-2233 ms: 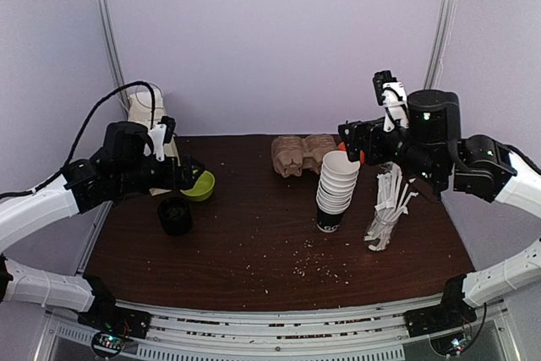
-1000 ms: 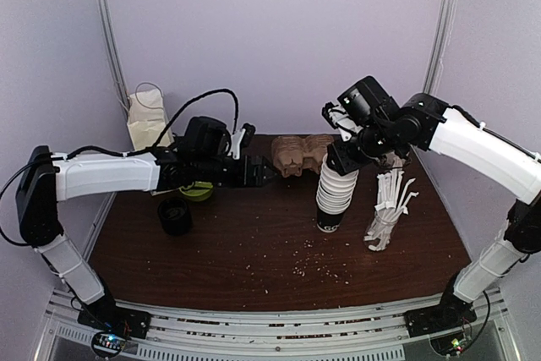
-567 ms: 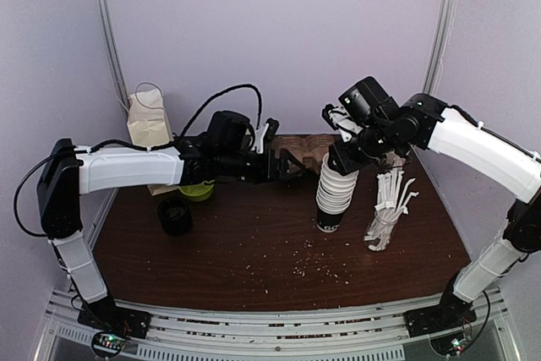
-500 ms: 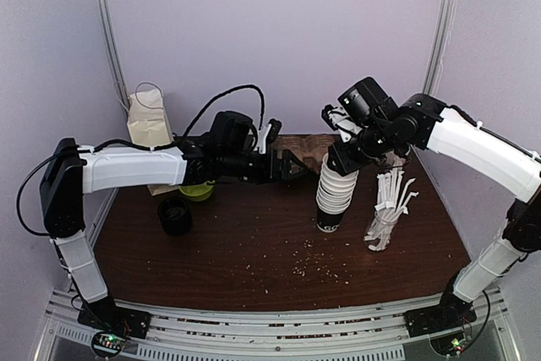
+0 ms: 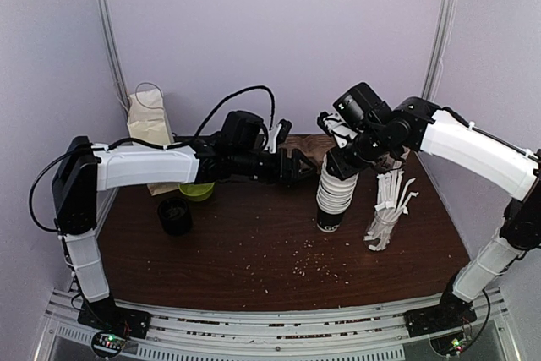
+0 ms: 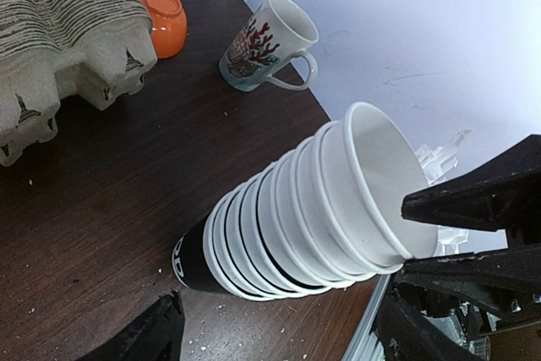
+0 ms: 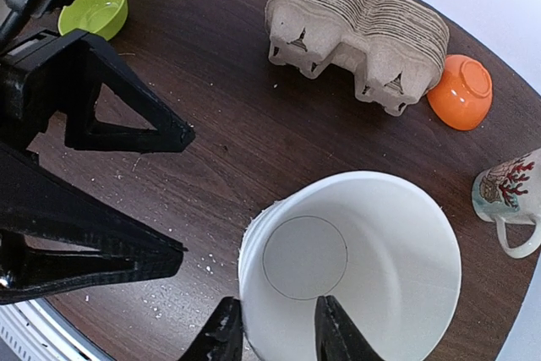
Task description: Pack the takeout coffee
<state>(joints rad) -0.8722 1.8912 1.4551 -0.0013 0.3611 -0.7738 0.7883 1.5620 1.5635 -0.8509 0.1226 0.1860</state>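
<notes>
The takeout coffee with its black lid is in none of the views. A tall stack of lidless white cups stands right of the table's middle, black print on the bottom cup. My right gripper hovers at the stack's top, open but narrow. One of its fingers is outside the top cup's wall and the other is inside the cup. My left gripper is wide open just left of the stack, which lies ahead between its fingertips. Neither holds anything.
Stacked cardboard cup carriers sit at the back, with an orange bowl and a printed mug beyond them. A green bowl, black lids and a paper bag are at the left. Straws stand right of the stack.
My left arm has stretched rightward across the table until its gripper reached the cup stack. The right gripper has come down to the stack's top and narrowed its jaws over the top cup's rim.
</notes>
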